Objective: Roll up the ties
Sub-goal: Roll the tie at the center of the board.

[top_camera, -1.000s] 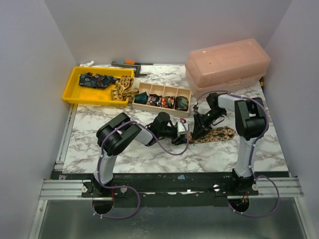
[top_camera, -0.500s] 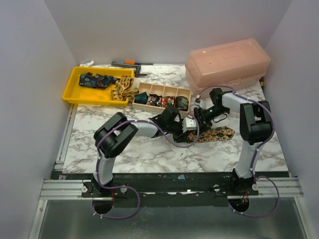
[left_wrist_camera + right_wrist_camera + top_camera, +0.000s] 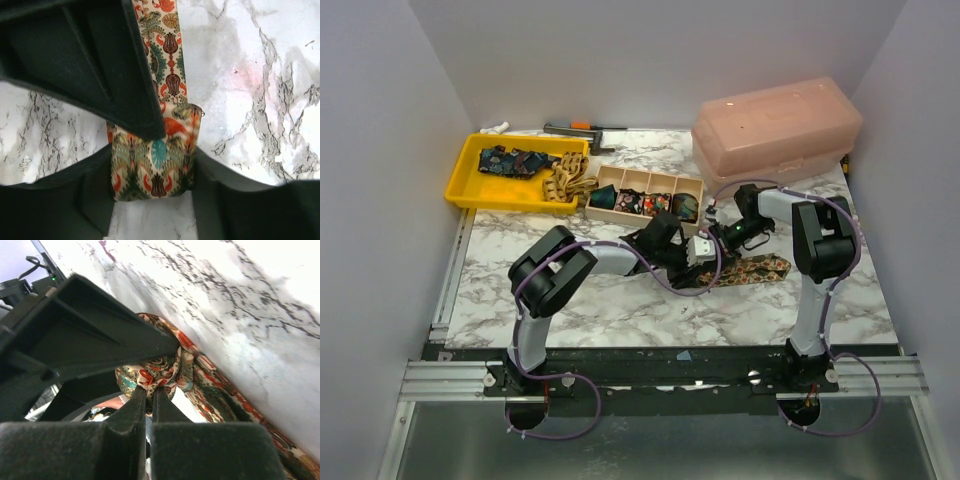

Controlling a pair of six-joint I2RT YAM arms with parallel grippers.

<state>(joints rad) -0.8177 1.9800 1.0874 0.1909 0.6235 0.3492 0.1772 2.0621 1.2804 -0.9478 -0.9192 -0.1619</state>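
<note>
A paisley tie (image 3: 755,269) in cream, red and green lies on the marble table, its left end rolled into a small coil (image 3: 152,167). My left gripper (image 3: 152,172) has a finger pressed on each side of that coil. My right gripper (image 3: 150,392) comes in from above, shut, with a fold of the coil's cloth pinched between its tips. In the top view the left gripper (image 3: 698,255) and the right gripper (image 3: 717,240) meet at the tie's left end. The flat tail (image 3: 167,60) runs away from the coil.
A wooden divided box (image 3: 692,187) behind the grippers holds several rolled ties. A yellow tray (image 3: 470,185) at the back left holds a dark blue tie (image 3: 515,160) and a tan tie (image 3: 565,178). A pink lidded box (image 3: 775,125) stands at the back right.
The left arm has reached right to the tie's rolled end and stays there. The right gripper lifted off, came back onto the coil and closed on its cloth.
</note>
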